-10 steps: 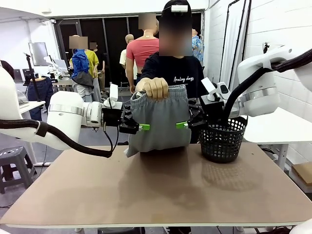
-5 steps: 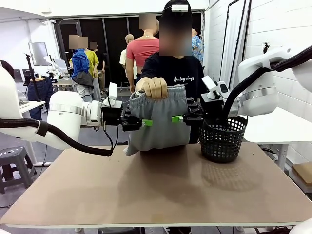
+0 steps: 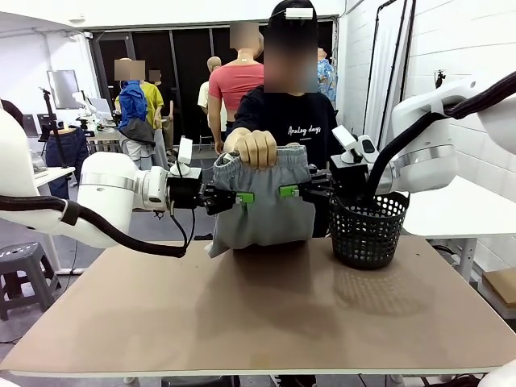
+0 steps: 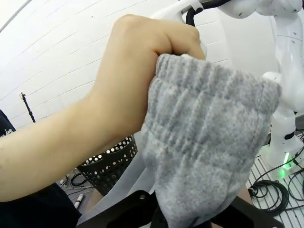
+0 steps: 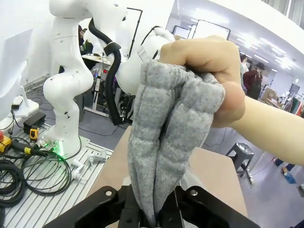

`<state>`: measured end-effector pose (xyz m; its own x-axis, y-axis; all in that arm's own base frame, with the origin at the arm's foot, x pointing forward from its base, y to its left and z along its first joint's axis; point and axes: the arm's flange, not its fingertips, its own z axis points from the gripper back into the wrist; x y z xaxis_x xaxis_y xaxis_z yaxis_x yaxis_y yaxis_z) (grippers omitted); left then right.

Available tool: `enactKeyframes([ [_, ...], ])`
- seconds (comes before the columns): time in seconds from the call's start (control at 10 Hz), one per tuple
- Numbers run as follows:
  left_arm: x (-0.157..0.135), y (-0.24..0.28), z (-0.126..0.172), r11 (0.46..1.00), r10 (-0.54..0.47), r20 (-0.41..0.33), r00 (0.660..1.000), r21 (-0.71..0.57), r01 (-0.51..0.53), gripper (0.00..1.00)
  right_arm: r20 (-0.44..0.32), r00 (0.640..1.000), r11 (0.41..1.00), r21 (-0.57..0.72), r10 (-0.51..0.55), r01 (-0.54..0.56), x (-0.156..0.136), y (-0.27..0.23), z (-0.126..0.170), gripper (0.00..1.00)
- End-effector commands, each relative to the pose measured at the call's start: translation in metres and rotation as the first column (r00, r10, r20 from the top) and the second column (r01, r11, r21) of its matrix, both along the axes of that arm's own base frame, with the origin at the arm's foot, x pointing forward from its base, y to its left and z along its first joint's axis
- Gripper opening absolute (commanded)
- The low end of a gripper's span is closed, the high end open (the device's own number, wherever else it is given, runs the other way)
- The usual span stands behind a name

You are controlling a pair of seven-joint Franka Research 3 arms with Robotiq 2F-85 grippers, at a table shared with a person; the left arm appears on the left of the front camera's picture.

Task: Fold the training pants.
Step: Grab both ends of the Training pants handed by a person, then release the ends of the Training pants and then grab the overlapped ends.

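I have the training pants [image 3: 266, 218] pinched from both sides. My left pincer [image 3: 242, 197] reaches in from the left and is clamped on the left edge of the light grey fabric, a little below the waistband [image 3: 289, 153]. My right pincer [image 3: 289, 191] comes in from the right, above the basket [image 3: 368, 230], and is clamped on the right edge at about the same height. Both sets of green pads press into the cloth and point toward each other.

In each wrist view, a thick fold of grey fabric runs down between my black fingers.

The pants hang in the air at the far side of the surface [image 3: 266, 314], about the middle. The person's hand [image 3: 255, 147] holds them up from above, fist closed around the gathered elastic waistband, which spreads out to either side. The lower edge hangs down to the far edge of the surface; I cannot tell whether it touches.

The black mesh basket stands upright on the surface at the far right, just beside the pants.

The person stands behind the pants in a black shirt [image 3: 322, 113]. White script across its chest reads "Analog days".
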<state>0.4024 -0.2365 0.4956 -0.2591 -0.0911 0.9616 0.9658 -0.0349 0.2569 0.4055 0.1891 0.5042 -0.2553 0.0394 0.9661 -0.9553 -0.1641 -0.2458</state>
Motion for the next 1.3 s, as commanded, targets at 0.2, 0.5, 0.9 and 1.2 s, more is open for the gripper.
enactKeyframes([
  [0.2, 0.003, 0.0, 0.009, 0.999, -0.028, -0.042, 0.999, -0.034, 0.026, 0.0, -0.083, 0.997, 1.0, -0.006, -0.005, 0.005, 0.009, 0.007, 0.003, 0.0],
  [0.5, 0.001, 0.002, 0.0, 1.0, -0.006, -0.029, 1.0, -0.009, 0.006, 0.0, -0.071, 0.997, 1.0, -0.01, -0.006, 0.005, 0.005, 0.001, -0.002, 0.0],
  [0.9, 0.001, 0.002, 0.0, 1.0, -0.006, -0.029, 1.0, -0.009, 0.006, 0.0, -0.071, 0.997, 1.0, -0.01, -0.006, 0.005, 0.005, 0.001, -0.002, 0.0],
  [1.2, 0.001, 0.002, 0.0, 1.0, -0.006, -0.029, 1.0, -0.009, 0.006, 0.0, -0.071, 0.997, 1.0, -0.01, -0.006, 0.005, 0.005, 0.001, -0.002, 0.0],
])
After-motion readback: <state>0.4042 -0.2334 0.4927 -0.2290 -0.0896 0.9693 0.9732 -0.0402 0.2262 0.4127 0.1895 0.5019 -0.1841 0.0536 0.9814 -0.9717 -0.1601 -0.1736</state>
